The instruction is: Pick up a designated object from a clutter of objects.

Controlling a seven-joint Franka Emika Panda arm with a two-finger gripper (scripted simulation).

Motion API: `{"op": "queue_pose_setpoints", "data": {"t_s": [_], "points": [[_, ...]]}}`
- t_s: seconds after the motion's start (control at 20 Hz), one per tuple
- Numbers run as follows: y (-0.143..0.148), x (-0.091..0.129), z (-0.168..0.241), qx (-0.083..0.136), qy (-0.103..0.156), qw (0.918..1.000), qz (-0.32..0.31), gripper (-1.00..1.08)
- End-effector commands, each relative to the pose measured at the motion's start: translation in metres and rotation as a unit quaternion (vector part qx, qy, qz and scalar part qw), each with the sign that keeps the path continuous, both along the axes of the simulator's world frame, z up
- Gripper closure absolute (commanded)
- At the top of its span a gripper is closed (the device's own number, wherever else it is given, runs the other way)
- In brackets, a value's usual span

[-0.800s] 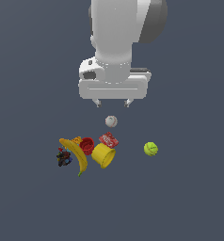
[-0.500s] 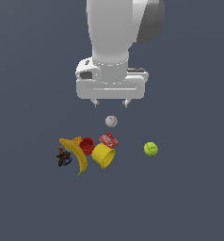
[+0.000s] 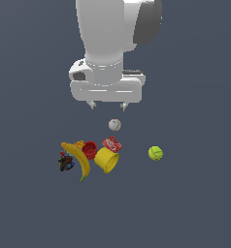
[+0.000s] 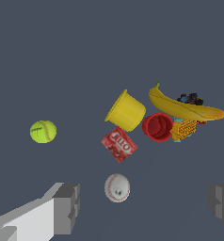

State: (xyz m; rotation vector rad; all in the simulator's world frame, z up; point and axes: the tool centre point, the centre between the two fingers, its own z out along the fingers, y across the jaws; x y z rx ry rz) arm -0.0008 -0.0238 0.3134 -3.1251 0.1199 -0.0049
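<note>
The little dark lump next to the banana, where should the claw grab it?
Probably from straight above, on the part of the dark lump facing away from the banana. The banana lies right against it on the exterior view's right, so that side is blocked. The lump is small and bumpy, so closing across its middle seems safest. The claw is open, empty, and not over it yet.

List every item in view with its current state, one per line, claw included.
Claw: open, empty, above the pile.
Small dark lump: untouched, against the banana.
Yellow banana: lying flat.
Small red cup: tipped, mouth showing.
Larger yellow cup: on its side.
Red-and-white box: lying down.
Orange patterned block: half hidden by the banana.
White ball: resting alone.
Green ball: resting alone.
</note>
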Motion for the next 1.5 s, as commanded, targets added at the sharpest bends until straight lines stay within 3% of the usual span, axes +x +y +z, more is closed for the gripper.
{"op": "queue_pose_setpoints", "data": {"t_s": [0.0,0.6,1.45], "points": [[-0.001,0.002,-0.002,0.000,0.000,1.0000,0.003,-0.92],[-0.038,0.029,-0.039,0.001,-0.001,0.9988,0.048,-0.92],[-0.149,0.071,-0.158,-0.002,-0.002,0.9856,0.169,-0.92]]}}
